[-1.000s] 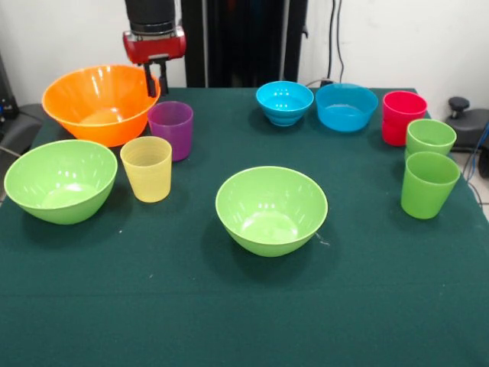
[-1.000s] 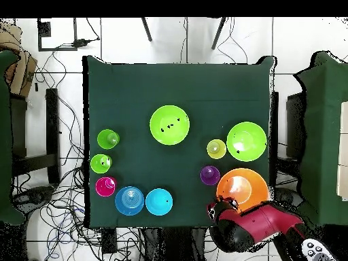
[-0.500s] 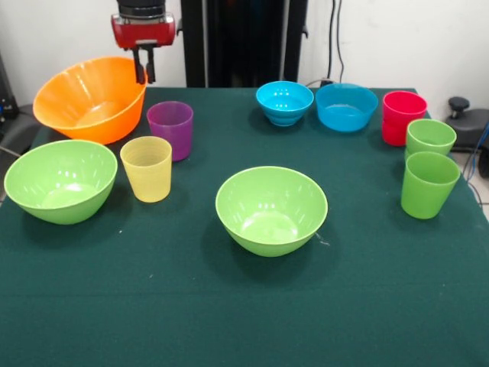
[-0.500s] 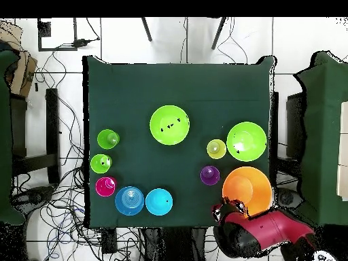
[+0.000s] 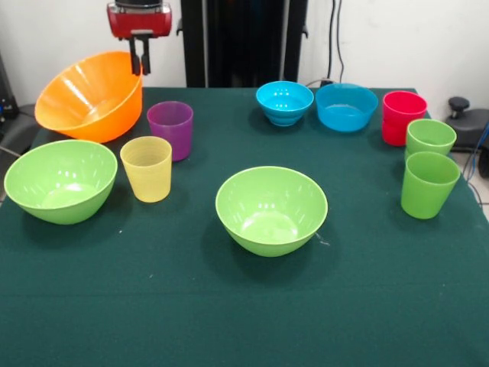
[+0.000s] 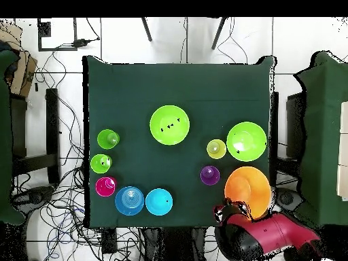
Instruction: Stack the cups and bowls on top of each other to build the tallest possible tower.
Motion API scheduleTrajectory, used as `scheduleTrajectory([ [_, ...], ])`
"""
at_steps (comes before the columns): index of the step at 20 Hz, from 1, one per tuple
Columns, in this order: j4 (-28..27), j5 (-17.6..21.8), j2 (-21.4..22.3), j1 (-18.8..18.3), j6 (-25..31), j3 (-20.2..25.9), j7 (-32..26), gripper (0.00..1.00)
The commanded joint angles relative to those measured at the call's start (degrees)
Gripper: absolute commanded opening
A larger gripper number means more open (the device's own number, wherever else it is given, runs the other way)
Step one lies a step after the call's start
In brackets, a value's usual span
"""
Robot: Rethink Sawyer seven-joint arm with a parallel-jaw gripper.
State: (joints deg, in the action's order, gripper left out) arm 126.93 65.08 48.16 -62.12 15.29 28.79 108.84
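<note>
Lifted higher and tilted, orange bowl [image 5: 90, 95] hangs from pincer [image 5: 140, 61] clamped on its rim.

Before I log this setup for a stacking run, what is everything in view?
Large orange plastic bowl: one, tilted, lifted by its rim at the table's far left in the front view.
Lime green bowls: two, left and centre.
Blue bowls: two, far side.
Purple cup, ribbed pale yellow cup: one each, beside the orange bowl.
Red cup: one, right.
Light green cups: two, right edge.
Green table: one.
Gripper: shut on the orange bowl's rim.
</note>
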Motion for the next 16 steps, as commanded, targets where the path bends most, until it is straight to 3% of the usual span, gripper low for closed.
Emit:
scheduleTrajectory([
  [1, 5.7, -6.6, 5.0, -1.3, 3.0, 7.0, -6.8, 0.0],
  [16, 16.2, -25.6, 23.4, -7.9, 7.1, 18.2, -12.8, 0.0],
])
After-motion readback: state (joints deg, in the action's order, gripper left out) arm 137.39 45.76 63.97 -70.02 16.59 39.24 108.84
